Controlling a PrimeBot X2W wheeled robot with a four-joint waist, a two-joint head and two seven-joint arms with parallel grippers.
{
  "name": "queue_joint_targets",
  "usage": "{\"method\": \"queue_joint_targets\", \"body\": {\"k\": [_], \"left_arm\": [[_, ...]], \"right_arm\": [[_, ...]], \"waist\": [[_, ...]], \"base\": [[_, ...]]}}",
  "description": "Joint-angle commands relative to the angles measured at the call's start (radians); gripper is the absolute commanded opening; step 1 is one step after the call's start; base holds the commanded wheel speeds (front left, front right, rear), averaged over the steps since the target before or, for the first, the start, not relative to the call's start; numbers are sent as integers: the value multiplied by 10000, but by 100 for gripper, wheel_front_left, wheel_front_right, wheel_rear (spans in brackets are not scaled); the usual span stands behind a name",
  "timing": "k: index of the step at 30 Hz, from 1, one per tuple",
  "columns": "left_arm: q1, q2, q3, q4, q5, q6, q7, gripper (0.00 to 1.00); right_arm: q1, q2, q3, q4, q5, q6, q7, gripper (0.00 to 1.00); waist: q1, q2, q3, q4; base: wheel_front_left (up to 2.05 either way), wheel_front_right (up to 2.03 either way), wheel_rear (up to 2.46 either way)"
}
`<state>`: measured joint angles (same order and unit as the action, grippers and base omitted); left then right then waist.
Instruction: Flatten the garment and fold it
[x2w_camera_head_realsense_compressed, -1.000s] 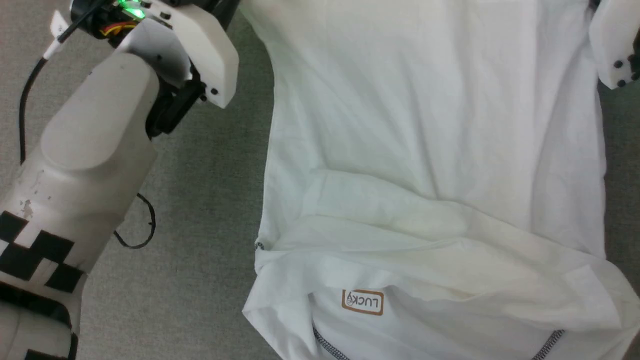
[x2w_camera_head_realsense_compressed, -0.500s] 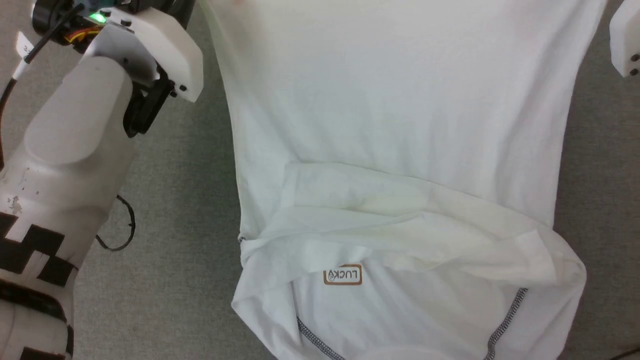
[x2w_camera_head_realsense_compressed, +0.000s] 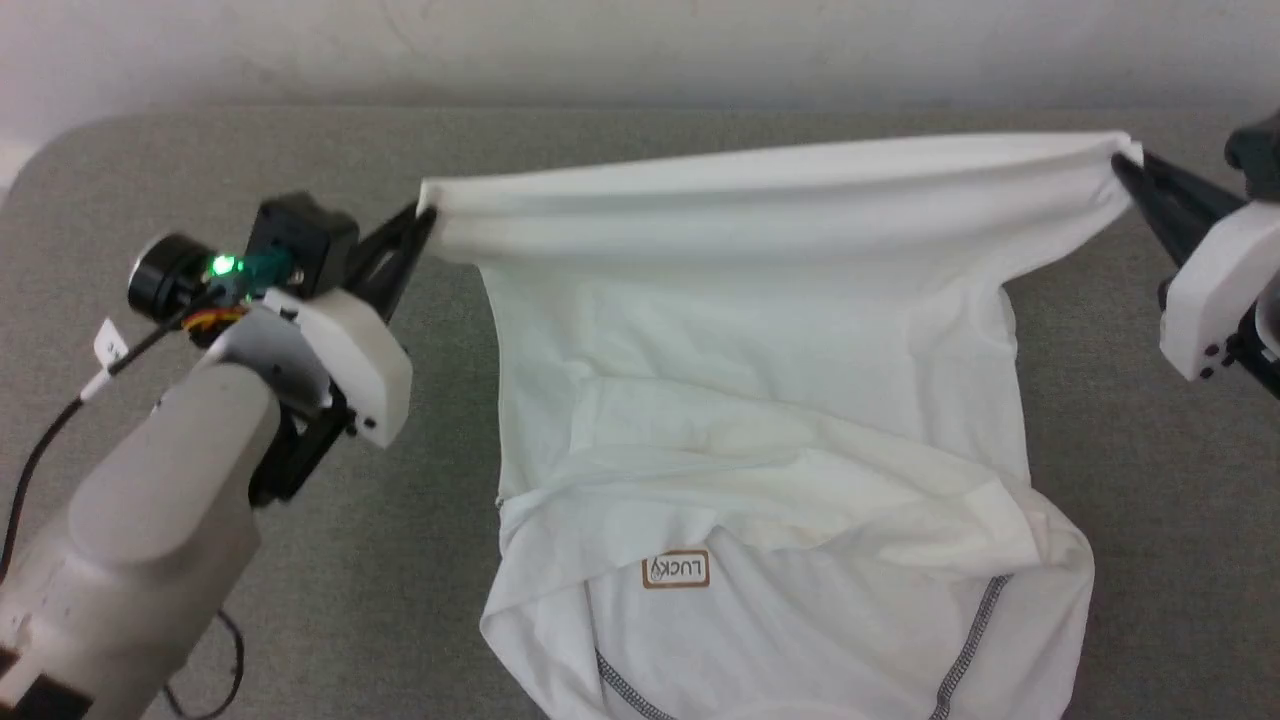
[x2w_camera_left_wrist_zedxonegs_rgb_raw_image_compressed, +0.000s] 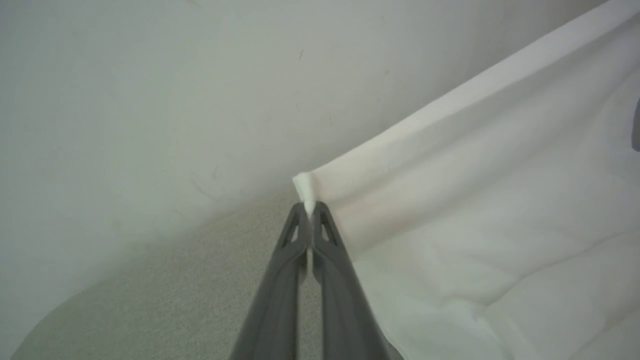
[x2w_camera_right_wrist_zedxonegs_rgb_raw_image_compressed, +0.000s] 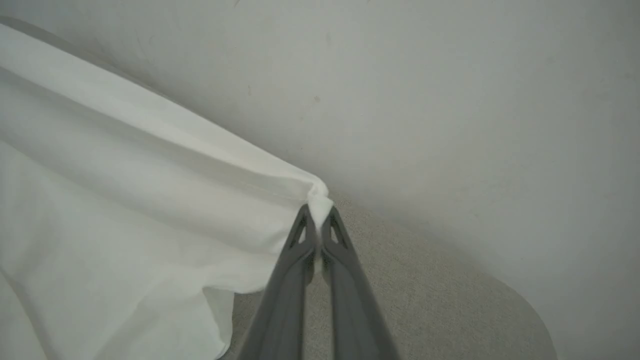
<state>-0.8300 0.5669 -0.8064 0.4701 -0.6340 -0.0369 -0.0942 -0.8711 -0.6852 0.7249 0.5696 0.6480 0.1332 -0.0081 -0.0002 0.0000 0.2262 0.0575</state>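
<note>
The white garment (x2w_camera_head_realsense_compressed: 760, 350) hangs stretched between both grippers above a grey table (x2w_camera_head_realsense_compressed: 400, 560), with its lower part bunched on the surface. A brown-bordered neck label (x2w_camera_head_realsense_compressed: 676, 569) and dark zigzag seams show near the front edge. My left gripper (x2w_camera_head_realsense_compressed: 425, 215) is shut on the garment's far left corner (x2w_camera_left_wrist_zedxonegs_rgb_raw_image_compressed: 305, 187). At the far right my right gripper (x2w_camera_head_realsense_compressed: 1125, 165) is shut on the opposite corner (x2w_camera_right_wrist_zedxonegs_rgb_raw_image_compressed: 320, 200). The edge between them is pulled taut. A folded band of cloth lies across the middle of the garment.
A pale wall (x2w_camera_head_realsense_compressed: 640, 50) runs along the table's far edge. Bare grey surface lies to the left (x2w_camera_head_realsense_compressed: 120, 150) and right (x2w_camera_head_realsense_compressed: 1150, 480) of the garment. A black cable (x2w_camera_head_realsense_compressed: 40, 460) trails from my left arm.
The head view has tilted up, now showing the wall and the held top edge. Both grippers have stayed shut on the garment's corners, and the cloth hangs more gathered toward the front.
</note>
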Motion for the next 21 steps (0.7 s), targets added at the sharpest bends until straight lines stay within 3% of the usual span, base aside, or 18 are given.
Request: {"method": "queue_joint_targets", "body": {"k": [1,9,13,17,21], "left_arm": [[509,359,-12,-459,-126,202,175,0],[3580,2407,-444,-4634,-530,1605,1662,0],[4827,3126,-771,-6057,-694,2185,2142,0],[5685,3474,-1221,-6772,-718,2454,2466,0],[6116,3535,-1709,-6846,-627,2307,2659,0]], "right_arm": [[411,-190,-94,-291,200,-25,60,0],[3539,-1175,-1087,-2946,992,-25,1192,0],[5301,-1490,-1621,-4299,1023,-25,2138,0],[6822,-1649,-2056,-5333,998,-25,3176,0],[7911,-1800,-2418,-5906,697,-25,4019,0]], "waist": [[2,0,-1012,61],[2,0,-1753,98],[2,0,-1835,80],[2,0,-1822,69],[2,0,-1789,82]], "base": [[0,0,0],[0,0,0],[0,0,0],[0,0,0],[0,0,0]]}}
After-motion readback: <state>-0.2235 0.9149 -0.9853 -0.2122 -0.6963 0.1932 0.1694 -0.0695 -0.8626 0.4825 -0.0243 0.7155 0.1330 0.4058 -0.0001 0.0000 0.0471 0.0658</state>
